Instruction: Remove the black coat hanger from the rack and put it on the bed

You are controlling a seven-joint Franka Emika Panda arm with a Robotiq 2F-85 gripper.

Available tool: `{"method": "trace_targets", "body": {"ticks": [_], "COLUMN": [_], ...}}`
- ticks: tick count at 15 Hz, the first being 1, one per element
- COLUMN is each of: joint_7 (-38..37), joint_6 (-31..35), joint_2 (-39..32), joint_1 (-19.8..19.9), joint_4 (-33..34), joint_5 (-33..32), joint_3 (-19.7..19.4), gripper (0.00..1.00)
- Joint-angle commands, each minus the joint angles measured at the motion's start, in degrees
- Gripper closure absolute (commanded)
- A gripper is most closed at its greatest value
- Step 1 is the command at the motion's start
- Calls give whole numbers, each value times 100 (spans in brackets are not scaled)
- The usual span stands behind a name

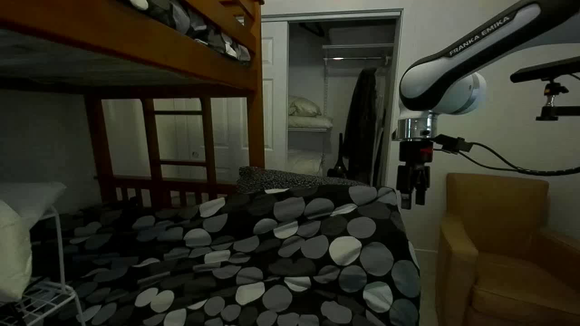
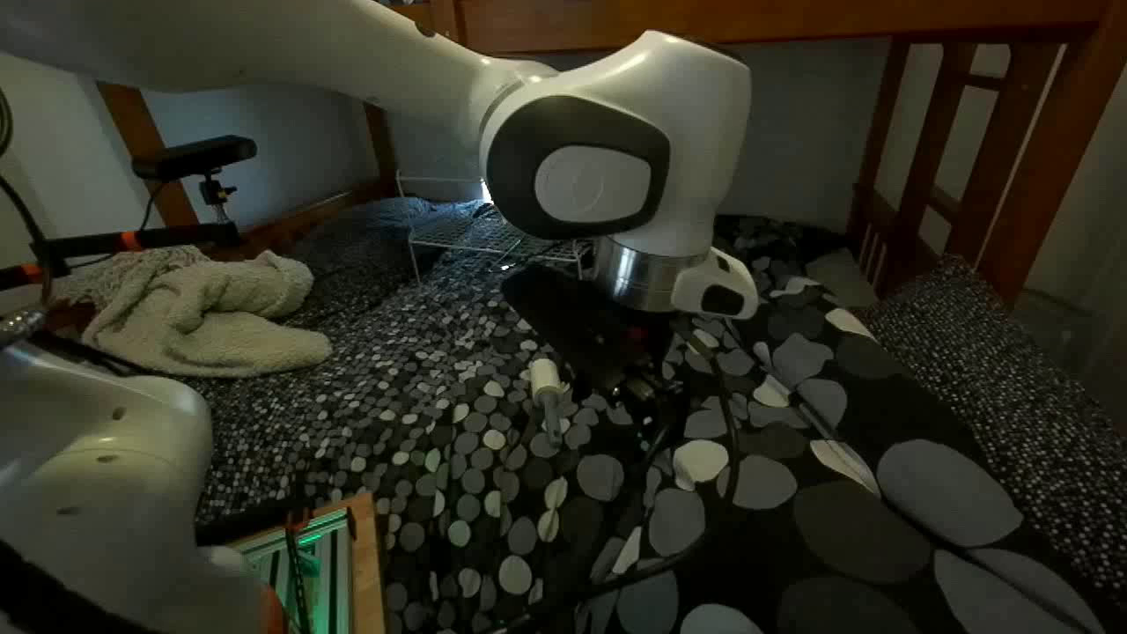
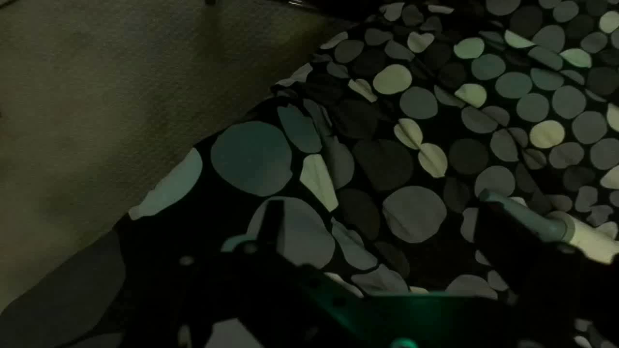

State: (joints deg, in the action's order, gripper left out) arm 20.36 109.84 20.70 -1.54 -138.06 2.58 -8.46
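The bed (image 1: 276, 253) has a black cover with grey and white ovals; its cover also fills much of the wrist view (image 3: 416, 212). The pale wire rack stands on the bed in both exterior views, at the lower left edge (image 1: 60, 253) and at the back, partly behind the arm (image 2: 467, 248). I cannot make out the black coat hanger for certain; a thin dark shape shows low in the rack at the left edge. My gripper (image 1: 413, 202) points down, away from the rack. In the wrist view the gripper (image 3: 379, 217) is open and empty above the cover near the bed's edge.
A lint roller (image 2: 546, 387) lies on the bed close to the gripper. A cream fleece blanket (image 2: 202, 308) lies on the bed. A tan armchair (image 1: 498, 217) stands beside the bed. Brown bunk posts (image 1: 256, 113) and the upper bunk hang over the bed. Black cables trail from the arm.
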Motion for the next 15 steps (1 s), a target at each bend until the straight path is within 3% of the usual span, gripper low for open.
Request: {"method": "trace_targets", "body": {"ticks": [1, 7, 10, 15], "joint_7": [20, 250, 732, 889], "joint_6": [-10, 188, 1211, 2167], "joint_2": [-6, -173, -994, -2246], "joint_1": [77, -29, -512, -1021], "joint_4": [7, 81, 451, 1359], "joint_5": [25, 139, 368, 119], "joint_3": [73, 75, 456, 1374], "gripper": [0, 0, 0, 0]}}
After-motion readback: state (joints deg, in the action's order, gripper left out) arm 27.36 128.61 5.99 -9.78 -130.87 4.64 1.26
